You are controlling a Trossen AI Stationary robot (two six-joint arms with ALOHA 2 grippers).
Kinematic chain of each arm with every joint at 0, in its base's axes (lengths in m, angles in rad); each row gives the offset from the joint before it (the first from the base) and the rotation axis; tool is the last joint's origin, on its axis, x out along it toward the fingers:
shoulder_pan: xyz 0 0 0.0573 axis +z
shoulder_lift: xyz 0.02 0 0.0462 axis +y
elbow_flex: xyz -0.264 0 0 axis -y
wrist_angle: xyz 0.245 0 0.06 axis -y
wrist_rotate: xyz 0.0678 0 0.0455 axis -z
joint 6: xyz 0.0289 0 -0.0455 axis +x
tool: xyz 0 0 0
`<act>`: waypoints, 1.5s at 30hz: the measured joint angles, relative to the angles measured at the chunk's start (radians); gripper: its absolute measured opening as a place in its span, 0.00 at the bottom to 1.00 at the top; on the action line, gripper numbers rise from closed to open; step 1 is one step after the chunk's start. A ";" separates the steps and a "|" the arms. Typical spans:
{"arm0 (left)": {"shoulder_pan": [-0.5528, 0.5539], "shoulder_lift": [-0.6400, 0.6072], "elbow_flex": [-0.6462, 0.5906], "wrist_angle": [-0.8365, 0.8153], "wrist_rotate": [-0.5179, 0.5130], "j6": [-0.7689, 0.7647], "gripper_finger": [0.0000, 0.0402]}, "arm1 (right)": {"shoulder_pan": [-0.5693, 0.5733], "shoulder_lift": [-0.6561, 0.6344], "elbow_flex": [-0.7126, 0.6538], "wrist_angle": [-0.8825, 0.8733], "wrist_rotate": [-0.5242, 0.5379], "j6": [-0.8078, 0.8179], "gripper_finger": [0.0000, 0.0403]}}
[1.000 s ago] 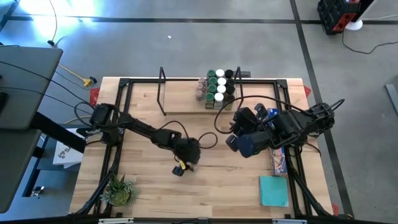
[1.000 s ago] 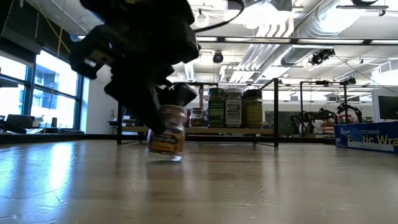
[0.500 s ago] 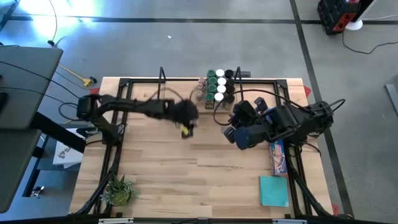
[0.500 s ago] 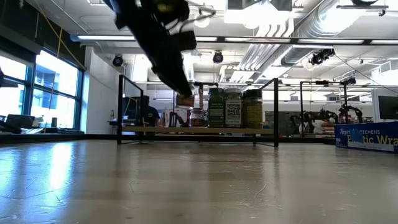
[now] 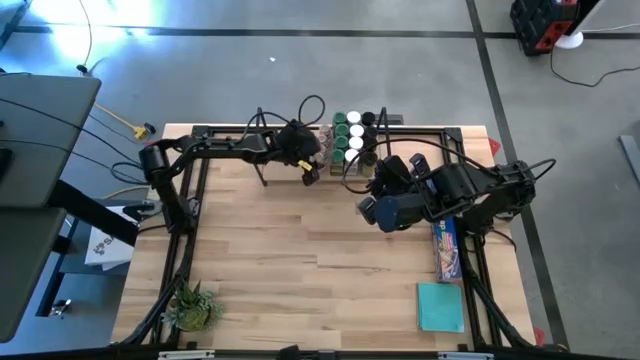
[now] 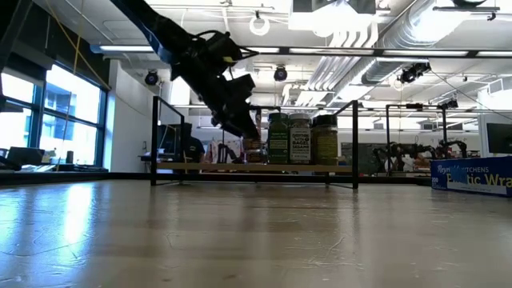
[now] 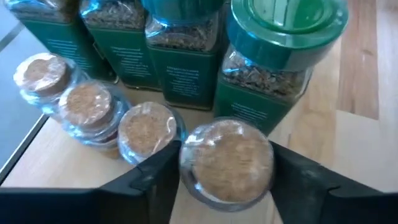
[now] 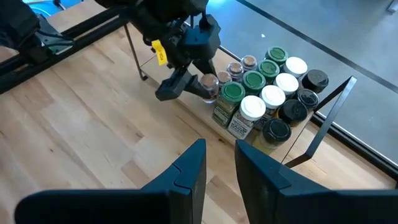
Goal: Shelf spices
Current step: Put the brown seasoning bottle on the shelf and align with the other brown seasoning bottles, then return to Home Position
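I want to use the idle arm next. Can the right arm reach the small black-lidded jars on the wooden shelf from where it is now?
Probably yes. The right pincer hovers above bare table just in front of the low light-wood shelf, and the black-lidded jars stand at its near end. The left pincer works at the clear jars, on the other side.

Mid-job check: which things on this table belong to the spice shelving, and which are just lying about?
Job:
- clear jar between the left gripper fingers, at the shelf
- spice jars already grouped on the shelf

Lying about:
- blue wrap box by the right arm
- teal pad
- small plant
- right gripper, waiting over the table
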 joint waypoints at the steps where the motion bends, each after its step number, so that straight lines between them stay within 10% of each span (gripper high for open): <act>1: 0.000 0.009 0.000 0.013 0.003 0.007 0.56 | 0.000 0.000 0.000 0.000 0.000 0.000 0.19; 15: -0.014 -0.029 0.001 -0.021 0.002 0.016 0.69 | 0.000 0.000 0.000 0.000 -0.002 0.003 0.19; 30: -0.069 -0.572 0.001 -0.336 0.002 -0.160 0.69 | 0.000 -0.022 0.000 0.000 -0.123 -0.155 0.19; 45: -0.061 -0.897 0.001 -0.396 -0.098 -0.121 0.69 | 0.089 -0.491 -0.178 0.132 -0.114 -0.135 0.16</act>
